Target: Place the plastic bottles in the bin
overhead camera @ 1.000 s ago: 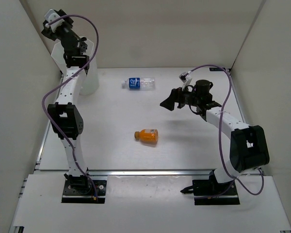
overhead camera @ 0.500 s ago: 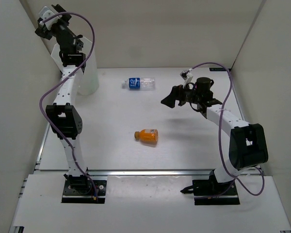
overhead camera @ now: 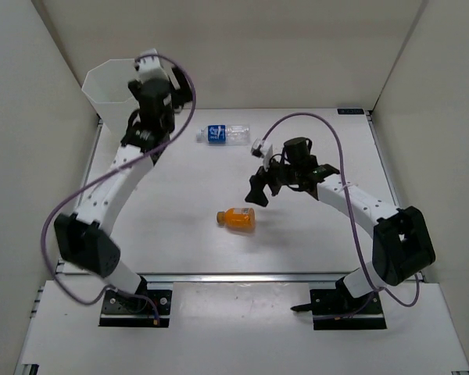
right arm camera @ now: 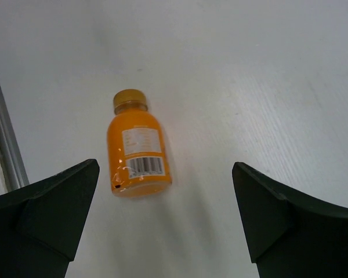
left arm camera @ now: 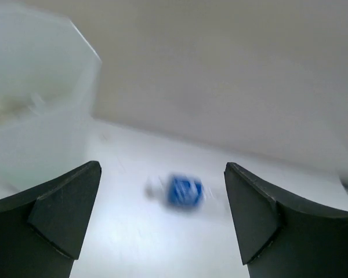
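Orange bottle (overhead camera: 237,219) lies on white table (overhead camera: 313,238); beige walls (overhead camera: 281,47)

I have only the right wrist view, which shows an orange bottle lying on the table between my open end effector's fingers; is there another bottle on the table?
Observer: Yes, a clear bottle with a blue label lies on its side near the far edge of the table, beyond the orange bottle.
Operator: Thank you. Where does the bin stand?
Observer: The bin stands in the far left corner, left of the clear bottle.
Operator: And is the left end effector holding anything?
Observer: No, the left end effector is open and empty, facing the clear bottle.
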You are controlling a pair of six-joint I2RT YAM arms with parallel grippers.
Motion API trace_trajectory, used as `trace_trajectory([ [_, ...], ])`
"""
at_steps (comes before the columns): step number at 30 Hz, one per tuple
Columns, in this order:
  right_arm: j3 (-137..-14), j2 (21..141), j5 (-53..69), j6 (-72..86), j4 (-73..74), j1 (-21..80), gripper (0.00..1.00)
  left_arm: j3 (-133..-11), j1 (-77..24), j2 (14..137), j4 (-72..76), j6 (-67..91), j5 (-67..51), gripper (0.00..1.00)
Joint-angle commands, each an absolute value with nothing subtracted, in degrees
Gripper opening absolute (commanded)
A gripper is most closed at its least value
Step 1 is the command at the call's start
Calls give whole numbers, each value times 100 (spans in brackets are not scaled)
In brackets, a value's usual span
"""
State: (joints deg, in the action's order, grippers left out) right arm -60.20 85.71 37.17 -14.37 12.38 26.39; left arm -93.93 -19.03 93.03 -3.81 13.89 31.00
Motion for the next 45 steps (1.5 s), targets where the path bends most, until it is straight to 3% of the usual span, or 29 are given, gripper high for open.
trace_trajectory([
  [1, -5986, 8428, 3823, -2619, 1696, 3057, 97, -8071, -2128, 7932, -1854, 2677, 1998, 99],
  [4, -5871, 8534, 3412, -3163, 1513, 3698, 98, -6403, -2039, 7122, -2214, 3478, 942, 99],
  [7, -5827, 8911, 2972, -3392, 1362, 4147, 99, -5733, -2206, 6533, -2688, 3568, 1211, 98],
  [12, -5810, 9535, 1820, -3209, 1091, 4333, 99, -5098, -2118, 5513, -3146, 3761, 1055, 99],
  [18, -5590, 9940, 993, -3146, 764, 4429, 94, -4720, -2004, 5107, -3533, 3858, 879, 99],
  [21, -5433, 9827, 1037, -3006, 590, 4482, 85, -4562, -2135, 5089, -3516, 3998, 677, 99],
  [22, -5310, 9722, 1055, -2945, 484, 4509, 75, -4448, -2162, 5080, -3403, 4060, 625, 99],
  [23, -5222, 9555, 1072, -2849, 318, 4526, 50, -4352, -2214, 5097, -3280, 4130, 546, 99],
  [24, -5038, 9458, 1055, -2787, 47, 4552, 38, -4324, -2276, 5132, -3244, 4192, 510, 99],
  [26, -4905, 9186, 1168, -2655, -193, 4596, 32, -4237, -2320, 5185, -3007, 4315, 326, 98],
  [34, -5009, 8350, 1670, -1170, -1027, 4482, 22, -3876, -2785, 5115, -1768, 5298, 97, 98],
  [45, -5906, 8763, 1196, -281, -827, 4798, 20, -4122, -3920, 5738, -703, 5810, 1767, 98],
])
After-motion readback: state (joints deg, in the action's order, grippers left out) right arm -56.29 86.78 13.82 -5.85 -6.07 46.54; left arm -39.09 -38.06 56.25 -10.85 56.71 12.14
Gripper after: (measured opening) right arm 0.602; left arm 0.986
